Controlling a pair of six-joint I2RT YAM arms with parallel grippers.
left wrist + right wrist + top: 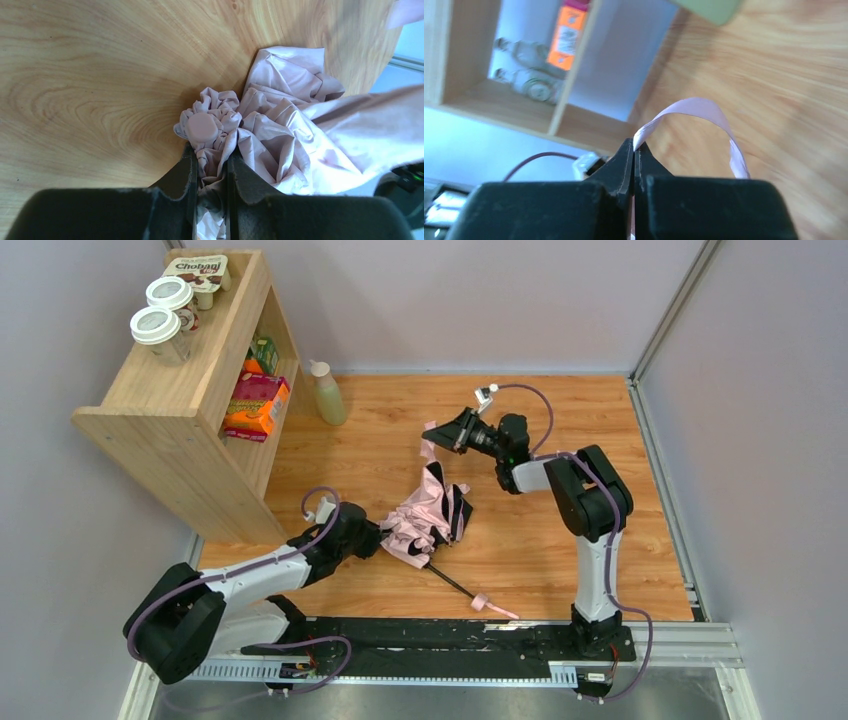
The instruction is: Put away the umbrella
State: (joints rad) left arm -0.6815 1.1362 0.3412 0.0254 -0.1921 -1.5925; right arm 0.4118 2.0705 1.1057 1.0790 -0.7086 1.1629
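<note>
The umbrella [425, 512] lies crumpled in the middle of the wooden floor, its pale pink canopy loose. Its thin black shaft [452, 582] runs toward the near edge and ends in the small pink handle [487, 604]. My left gripper [211, 155] is shut on bunched canopy fabric just below the round pink tip cap [202, 126]. In the top view the left gripper [385, 538] sits at the canopy's left side. My right gripper [634, 145] is shut on a thin pink strap [696, 107], which loops up from the canopy [428, 448] to the raised right gripper [437, 435].
A wooden shelf unit [190, 390] stands at the back left, with lidded cups [160, 328] on top and boxes [255, 405] inside. A pale green bottle [328, 395] stands beside it. A metal rail [660, 490] bounds the floor's right edge.
</note>
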